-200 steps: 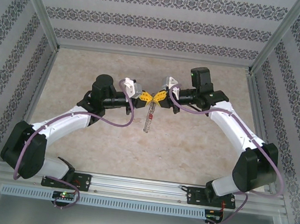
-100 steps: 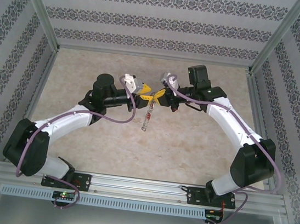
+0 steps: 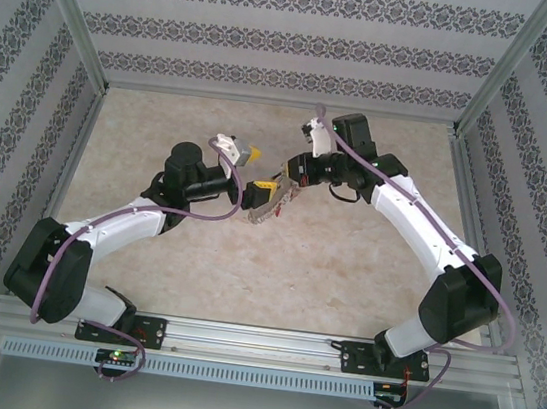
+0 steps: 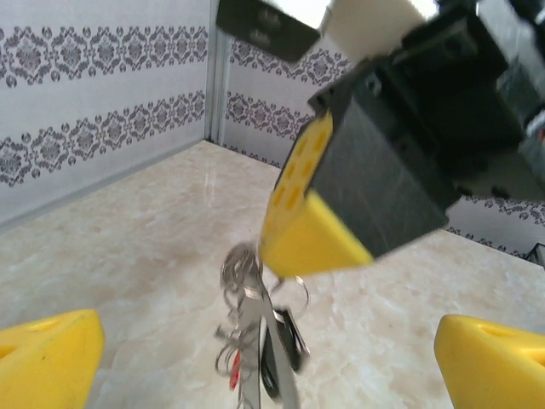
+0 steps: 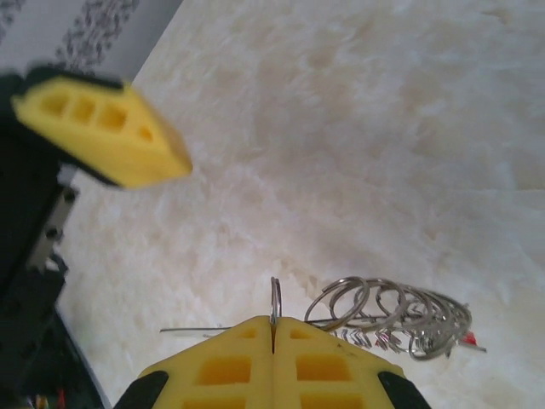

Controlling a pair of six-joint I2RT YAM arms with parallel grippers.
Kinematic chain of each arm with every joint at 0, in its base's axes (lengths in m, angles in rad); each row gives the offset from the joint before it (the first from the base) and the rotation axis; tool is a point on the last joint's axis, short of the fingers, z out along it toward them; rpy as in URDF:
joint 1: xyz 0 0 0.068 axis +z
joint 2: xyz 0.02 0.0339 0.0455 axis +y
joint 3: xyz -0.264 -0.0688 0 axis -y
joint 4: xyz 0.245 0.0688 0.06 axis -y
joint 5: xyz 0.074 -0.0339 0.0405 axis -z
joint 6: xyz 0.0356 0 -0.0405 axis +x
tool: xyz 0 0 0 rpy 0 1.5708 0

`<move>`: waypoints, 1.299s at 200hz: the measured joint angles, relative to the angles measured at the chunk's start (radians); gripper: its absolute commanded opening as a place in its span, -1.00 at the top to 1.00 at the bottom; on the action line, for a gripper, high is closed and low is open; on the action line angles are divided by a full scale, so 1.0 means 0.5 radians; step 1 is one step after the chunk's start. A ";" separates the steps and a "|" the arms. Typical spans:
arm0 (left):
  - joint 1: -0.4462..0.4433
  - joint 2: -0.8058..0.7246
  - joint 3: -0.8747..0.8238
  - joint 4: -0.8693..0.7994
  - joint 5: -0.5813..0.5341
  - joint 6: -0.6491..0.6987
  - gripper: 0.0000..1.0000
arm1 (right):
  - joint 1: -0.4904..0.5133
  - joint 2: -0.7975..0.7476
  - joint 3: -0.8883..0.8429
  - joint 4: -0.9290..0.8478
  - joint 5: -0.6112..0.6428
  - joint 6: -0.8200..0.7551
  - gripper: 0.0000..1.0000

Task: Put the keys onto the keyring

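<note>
My right gripper [image 5: 273,331] is shut, pinching a small silver ring edge-on between its yellow fingertips. That ring belongs to the keyring [image 5: 387,313], a thin wire with several rings and keys strung along it. In the left wrist view the bunch hangs under the right gripper's yellow finger [image 4: 308,232], above the table. A black-headed key [image 4: 288,339] and a red-headed key [image 4: 232,371] dangle there. My left gripper [image 4: 268,341] stands wide open, its yellow fingers [image 4: 47,358] on either side of the bunch and apart from it. From above, the left gripper [image 3: 259,196] and right gripper [image 3: 294,180] meet mid-table, with the keyring [image 3: 269,211] below them.
The beige marble-look table [image 3: 346,265] is walled by patterned panels on three sides. An aluminium rail [image 3: 255,341] carries both arm bases at the near edge. Purple cables loop along each arm.
My left gripper has opened and let go of the bunch. The right arm has swung its wrist back and tilted, and the keyring now hangs slanted instead of straight down.
</note>
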 measured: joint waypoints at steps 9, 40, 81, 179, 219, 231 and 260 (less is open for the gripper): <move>0.000 0.000 0.000 -0.035 -0.029 0.000 -0.99 | 0.000 0.001 0.030 0.002 0.027 0.108 1.00; 0.000 0.014 0.038 -0.216 -0.048 0.041 -1.00 | 0.023 0.015 0.096 -0.001 0.079 0.357 1.00; 0.000 0.027 0.106 -0.289 -0.051 0.114 -0.82 | 0.040 0.069 0.132 -0.010 0.112 0.662 1.00; 0.000 0.021 0.151 -0.469 -0.035 0.342 -0.02 | 0.034 0.077 -0.045 0.049 0.187 1.817 1.00; -0.001 -0.027 0.151 -0.514 0.123 0.572 0.24 | 0.040 0.063 -0.079 0.027 0.246 2.047 1.00; -0.002 -0.031 0.151 -0.542 0.136 0.658 0.17 | 0.048 0.044 -0.079 0.011 0.271 2.101 1.00; -0.005 0.020 0.197 -0.650 0.146 0.851 0.06 | 0.080 -0.007 -0.098 0.001 0.291 2.255 1.00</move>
